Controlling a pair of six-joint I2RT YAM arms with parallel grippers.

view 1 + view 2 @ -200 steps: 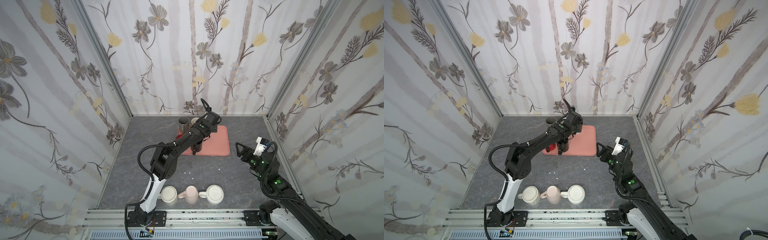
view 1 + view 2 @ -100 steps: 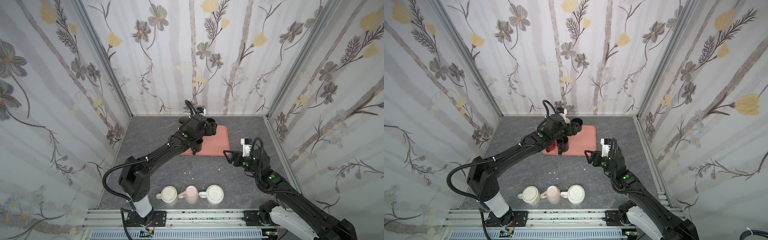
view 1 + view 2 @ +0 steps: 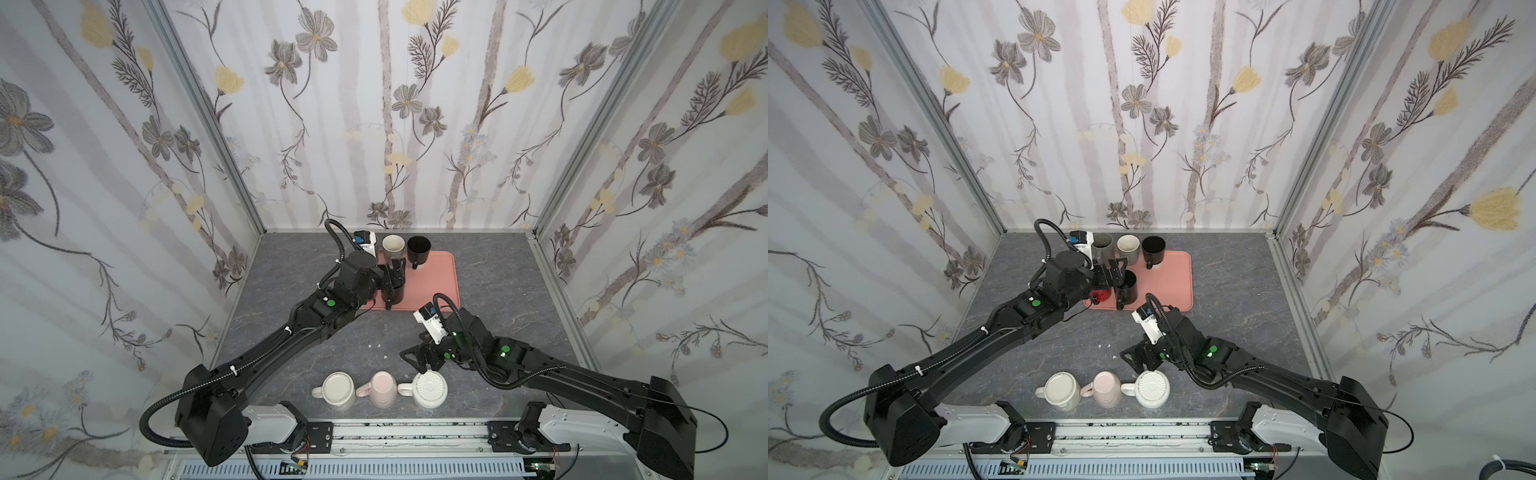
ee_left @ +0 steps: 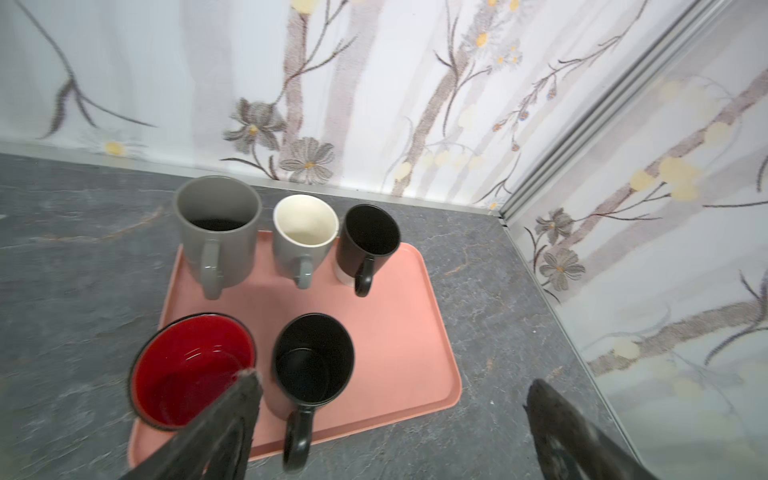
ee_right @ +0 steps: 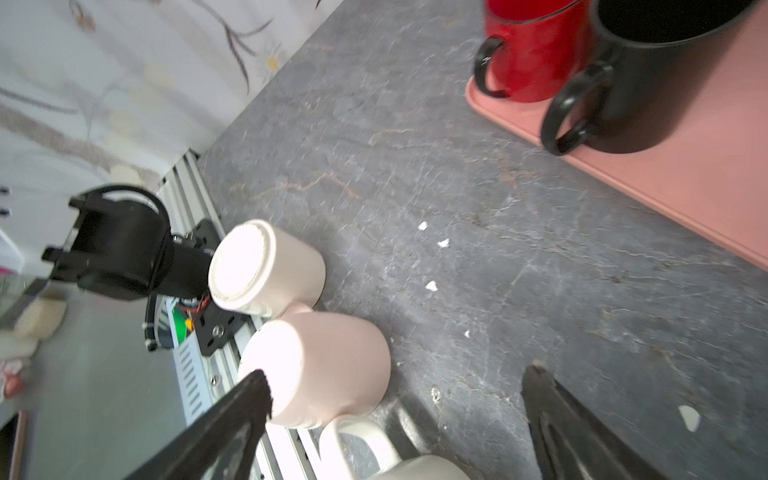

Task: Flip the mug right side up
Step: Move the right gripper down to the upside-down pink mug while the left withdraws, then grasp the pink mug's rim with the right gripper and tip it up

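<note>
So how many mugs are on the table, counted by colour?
Black mugs: 2
Grey mugs: 2
Red mug: 1
Pink mug: 1
White or cream mugs: 2
Total: 8

Left end effector (image 4: 392, 380) has opened at black mug (image 4: 313, 361).

Readable text: none in any view.
Mugs (image 3: 381, 388): no lettering legible.
Tray (image 3: 436, 282): no lettering legible.
Left arm dot (image 3: 331, 302): green, plain, no characters.
Right arm dot (image 3: 504, 352): green, plain, no characters.
Left camera tag (image 3: 358, 240): blue, too small to read.
Right camera tag (image 3: 431, 310): blue, too small to read.
</note>
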